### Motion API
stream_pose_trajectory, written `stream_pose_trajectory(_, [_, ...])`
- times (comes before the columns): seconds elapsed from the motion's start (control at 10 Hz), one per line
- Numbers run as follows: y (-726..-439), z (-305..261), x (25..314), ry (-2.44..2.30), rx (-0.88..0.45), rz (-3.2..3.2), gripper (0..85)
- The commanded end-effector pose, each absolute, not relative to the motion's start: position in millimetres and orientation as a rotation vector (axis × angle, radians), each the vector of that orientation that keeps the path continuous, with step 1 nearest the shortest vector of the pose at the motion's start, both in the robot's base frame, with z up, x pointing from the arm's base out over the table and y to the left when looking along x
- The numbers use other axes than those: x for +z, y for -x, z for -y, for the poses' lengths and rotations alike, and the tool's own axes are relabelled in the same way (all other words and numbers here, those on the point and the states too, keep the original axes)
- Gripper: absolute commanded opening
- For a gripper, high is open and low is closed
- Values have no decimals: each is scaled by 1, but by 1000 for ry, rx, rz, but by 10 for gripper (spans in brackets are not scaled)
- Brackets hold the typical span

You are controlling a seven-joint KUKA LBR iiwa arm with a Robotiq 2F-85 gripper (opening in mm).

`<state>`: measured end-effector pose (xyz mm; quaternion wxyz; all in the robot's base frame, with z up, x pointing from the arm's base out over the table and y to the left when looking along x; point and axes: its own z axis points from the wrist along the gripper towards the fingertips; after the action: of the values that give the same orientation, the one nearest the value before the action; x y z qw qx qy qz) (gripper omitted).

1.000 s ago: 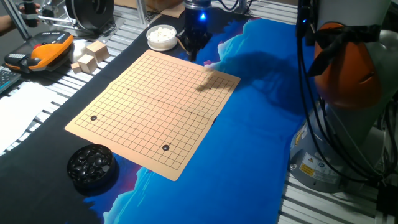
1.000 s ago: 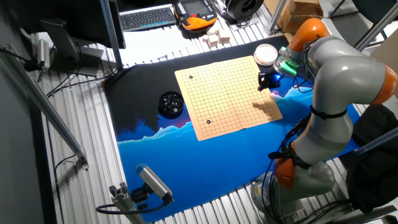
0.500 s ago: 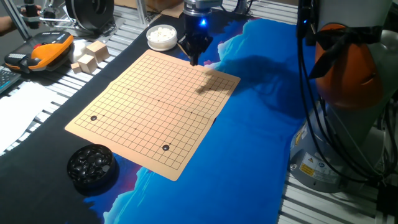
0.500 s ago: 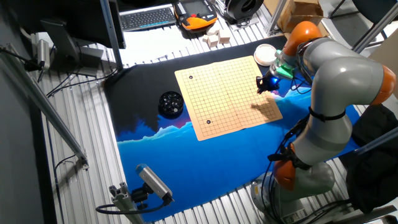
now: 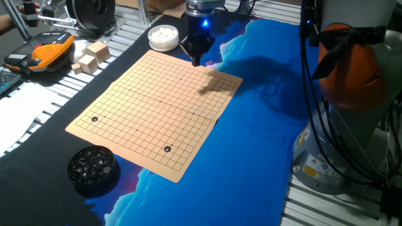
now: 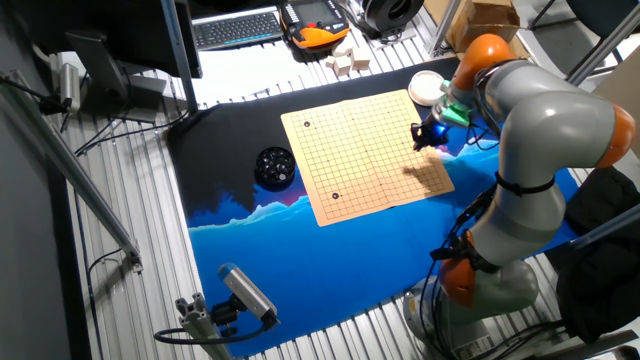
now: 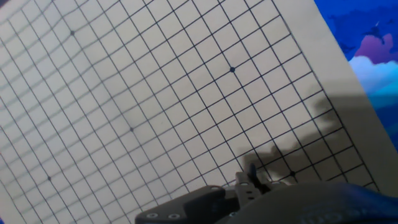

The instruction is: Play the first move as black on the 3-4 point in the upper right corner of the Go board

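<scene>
black stones (image 5: pixel 93 165): glossy, round, heaped in bowl | go board (image 5: pixel 151 113): tan, gridded | gripper (image 5: pixel 195 61): grip state unclear

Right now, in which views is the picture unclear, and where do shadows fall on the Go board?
Hand view: sharp grid, a dark arm shadow crosses the Go board at lower right; the gripper itself is blurred and mostly cut off. One fixed view: a soft shadow lies near the board's corner, in front of the gripper. Other fixed view: everything small, stones hard to see.
</scene>
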<state>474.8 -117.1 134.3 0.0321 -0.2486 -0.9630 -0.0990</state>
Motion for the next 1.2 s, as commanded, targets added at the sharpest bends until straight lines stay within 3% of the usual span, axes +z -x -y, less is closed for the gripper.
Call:
stream_pose_trajectory(0.0, [-475, 117, 134, 718, -299, 2957, 0])
stream_pose_trajectory(1.1, [-475, 117, 134, 617, -310, 2914, 0])
